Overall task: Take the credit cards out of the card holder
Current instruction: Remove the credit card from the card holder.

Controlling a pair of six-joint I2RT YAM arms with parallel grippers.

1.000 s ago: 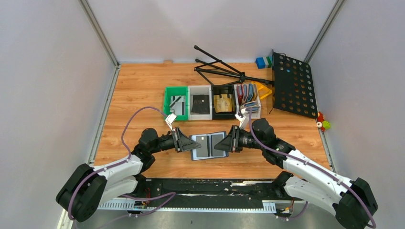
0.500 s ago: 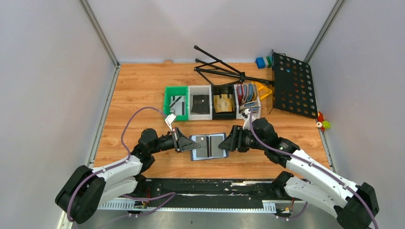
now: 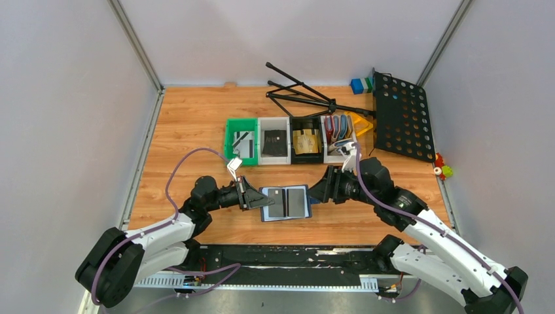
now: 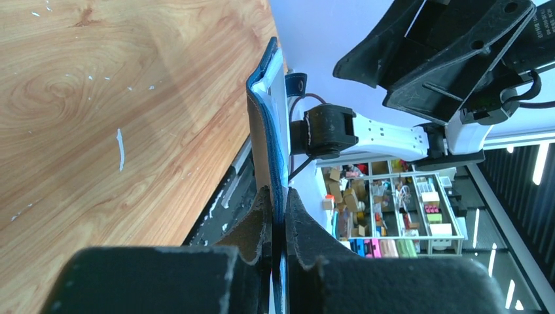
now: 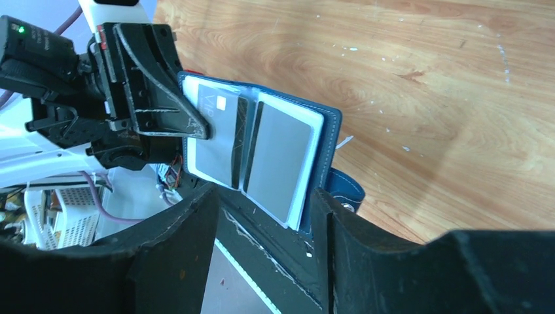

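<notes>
Left end effector [image 3: 264,200] — arm sharply bent — clamps the card holder [image 3: 292,203].

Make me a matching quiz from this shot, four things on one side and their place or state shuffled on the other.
Things:
1 card holder
2 left pincer
3 right pincer
4 green bin

Place or state:
A wide open, gripping nothing
B left end of the bin row
C spread open, pockets showing
D shut on the holder's edge

Pairs: 1-C, 2-D, 3-A, 4-B
</notes>
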